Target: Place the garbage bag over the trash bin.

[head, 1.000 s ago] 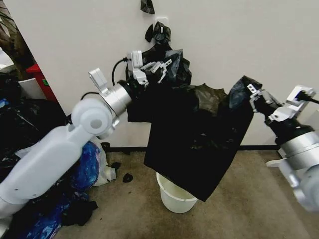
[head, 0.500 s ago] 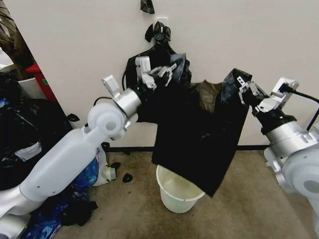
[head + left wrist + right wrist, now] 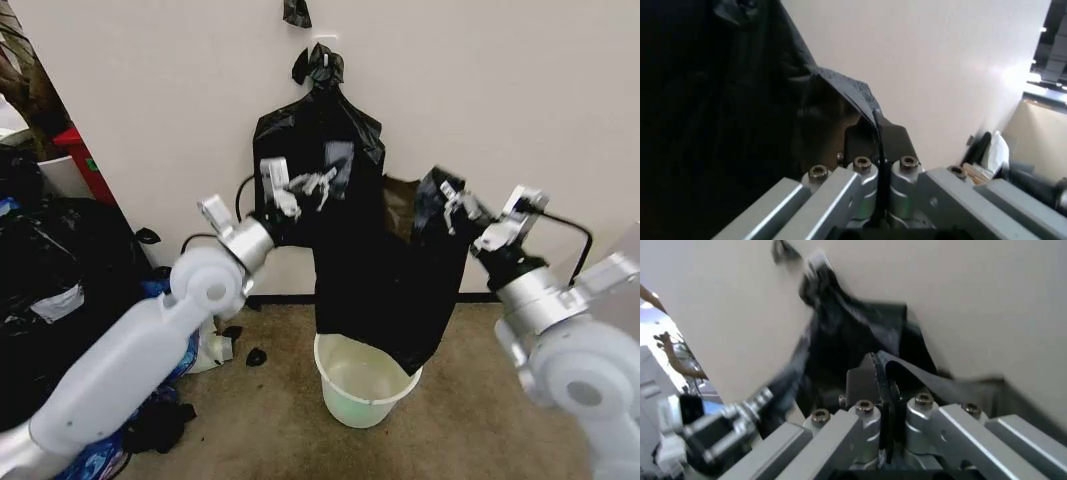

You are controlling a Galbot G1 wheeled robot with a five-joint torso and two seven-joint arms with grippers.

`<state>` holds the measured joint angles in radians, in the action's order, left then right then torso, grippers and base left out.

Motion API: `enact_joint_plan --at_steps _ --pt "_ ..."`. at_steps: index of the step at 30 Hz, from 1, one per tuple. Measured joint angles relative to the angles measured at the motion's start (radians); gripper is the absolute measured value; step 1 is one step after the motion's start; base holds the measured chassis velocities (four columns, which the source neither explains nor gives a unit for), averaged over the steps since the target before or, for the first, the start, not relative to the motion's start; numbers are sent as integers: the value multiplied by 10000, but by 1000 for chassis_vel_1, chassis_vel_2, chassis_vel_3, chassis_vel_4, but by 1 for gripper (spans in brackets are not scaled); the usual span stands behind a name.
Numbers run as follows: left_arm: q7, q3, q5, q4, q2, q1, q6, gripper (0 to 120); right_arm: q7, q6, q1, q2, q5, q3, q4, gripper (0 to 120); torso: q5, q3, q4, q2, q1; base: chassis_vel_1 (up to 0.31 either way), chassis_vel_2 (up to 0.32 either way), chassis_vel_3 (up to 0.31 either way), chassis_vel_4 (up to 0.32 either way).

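A plain pale wall (image 3: 520, 110) backs the work area, with worn beige carpet (image 3: 470, 420) below. Starting at my far left, I note stuffed black sacks (image 3: 50, 290) piled against the wall, and a blue plastic bag (image 3: 185, 345) just beside them on the floor. Next, my left gripper (image 3: 312, 186) is raised in front of a bunch of flat black bags (image 3: 320, 135) hanging from a knot on the wall; in the left wrist view its fingers (image 3: 870, 145) are pressed together on a thin edge of the garbage bag (image 3: 385, 285). That bag hangs limp between both arms, its lower corner touching or just inside the rim of the trash bin (image 3: 365, 385), which stands upright on the carpet directly below. To the right, my right gripper (image 3: 452, 203) is clamped on the bag's opposite upper edge, a black fold pinched between its fingers (image 3: 870, 385).
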<state>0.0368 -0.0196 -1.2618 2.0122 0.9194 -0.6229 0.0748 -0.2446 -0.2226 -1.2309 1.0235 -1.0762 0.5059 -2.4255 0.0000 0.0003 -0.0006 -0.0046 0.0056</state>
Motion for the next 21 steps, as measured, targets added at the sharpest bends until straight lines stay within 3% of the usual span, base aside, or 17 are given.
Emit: enact_joint_plan --at_steps 5,12,21 --pt "65 199 152 122 -95 -409 -104 0 96 46 -801 414 423 -128 -3 0 2 0 -2 0 0 0 0 0 0" --pt "-17 909 749 752 -389 -2393 -221 0 56 93 -1985 825 691 -55 -526 0 -1 0 2 0 -1 0 0 0 0" --pt "-49 1055 1437 1085 -319 -3720 -413 0 -201 104 -2600 1198 843 36 -733 0 1 0 1 0 -1 0 0 0 0"
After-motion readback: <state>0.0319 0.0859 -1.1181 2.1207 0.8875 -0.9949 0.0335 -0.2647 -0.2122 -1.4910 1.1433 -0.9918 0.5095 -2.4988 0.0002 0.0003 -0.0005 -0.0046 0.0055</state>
